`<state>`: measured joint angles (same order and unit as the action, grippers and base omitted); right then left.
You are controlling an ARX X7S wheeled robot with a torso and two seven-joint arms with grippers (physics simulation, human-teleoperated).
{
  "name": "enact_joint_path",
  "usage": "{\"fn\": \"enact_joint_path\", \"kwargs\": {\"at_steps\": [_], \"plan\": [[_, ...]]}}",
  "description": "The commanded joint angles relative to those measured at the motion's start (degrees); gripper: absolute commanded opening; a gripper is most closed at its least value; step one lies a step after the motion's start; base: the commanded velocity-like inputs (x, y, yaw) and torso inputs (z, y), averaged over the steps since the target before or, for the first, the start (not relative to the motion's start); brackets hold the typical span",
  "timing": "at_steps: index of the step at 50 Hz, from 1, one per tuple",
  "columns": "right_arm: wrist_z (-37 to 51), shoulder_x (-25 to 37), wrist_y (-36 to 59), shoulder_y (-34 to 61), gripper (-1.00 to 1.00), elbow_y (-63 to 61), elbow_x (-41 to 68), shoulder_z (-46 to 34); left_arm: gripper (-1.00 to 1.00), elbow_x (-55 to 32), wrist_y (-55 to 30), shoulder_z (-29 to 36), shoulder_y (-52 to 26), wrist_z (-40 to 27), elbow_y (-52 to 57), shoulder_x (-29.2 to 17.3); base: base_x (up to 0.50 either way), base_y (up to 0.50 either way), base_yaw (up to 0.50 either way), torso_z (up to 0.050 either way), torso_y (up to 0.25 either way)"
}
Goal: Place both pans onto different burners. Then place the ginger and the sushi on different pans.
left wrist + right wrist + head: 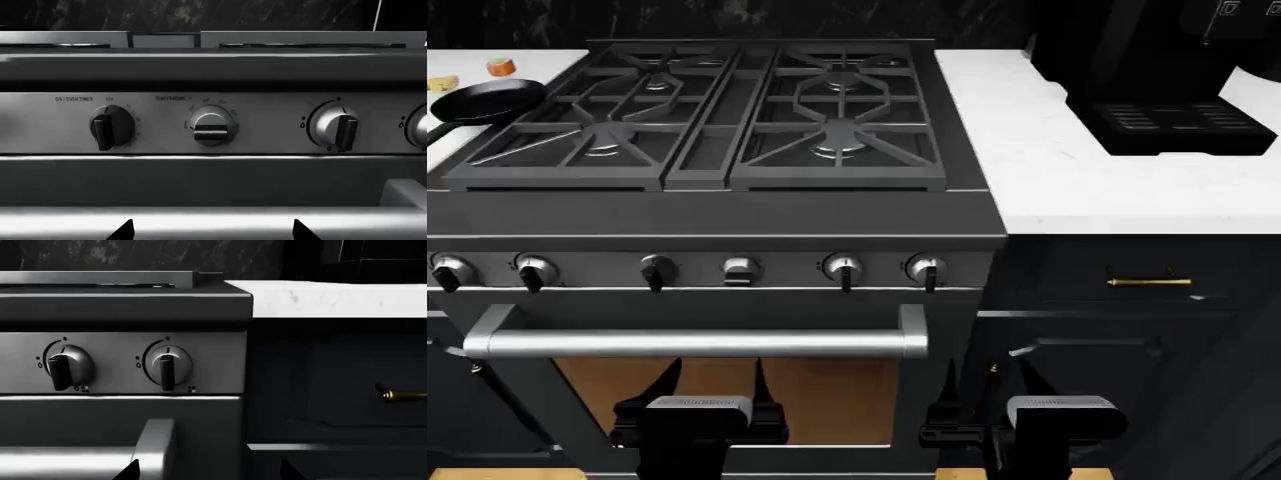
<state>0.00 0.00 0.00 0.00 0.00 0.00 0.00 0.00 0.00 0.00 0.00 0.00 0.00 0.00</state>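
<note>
Both grippers — left, right — hang released before stove; 1 pan left.

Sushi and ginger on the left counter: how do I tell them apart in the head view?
The sushi is a round orange roll with a pale centre; the ginger is an irregular yellowish-tan lump. The sushi lies farther back on the counter, beyond the pan; the ginger sits nearer, at the picture's left edge beside the pan's rim and partly cut off. Both are far smaller than the pan and lie on the white counter, not in any pan.
</note>
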Motion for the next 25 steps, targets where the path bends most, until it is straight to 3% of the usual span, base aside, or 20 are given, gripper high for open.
{"fn": "enact_joint_path", "kwargs": {"at_steps": [1,7,25], "plan": [[1.31,0.83,0.30,0.22,1.00,0.83,1.10,-0.92,1.00,-0.84,0.83,1.23,0.12,-0.97,-0.50,-0.88,0.00,0.00,0.00,0.000,0.000],[2.60,1.78,-0.52,0.60,1.00,1.68,3.64,-1.71,1.00,0.85,5.73,3.59,-1.03,-3.28,-5.11,-2.27,0.00,0.00,0.00,0.000,0.000],[4.44,3.55,-0.86,0.70,1.00,2.20,6.97,-3.74,1.00,-0.16,4.01,6.19,-1.01,-4.78,-5.76,-3.99,0.00,0.50,0.00,0.000,0.000]]}}
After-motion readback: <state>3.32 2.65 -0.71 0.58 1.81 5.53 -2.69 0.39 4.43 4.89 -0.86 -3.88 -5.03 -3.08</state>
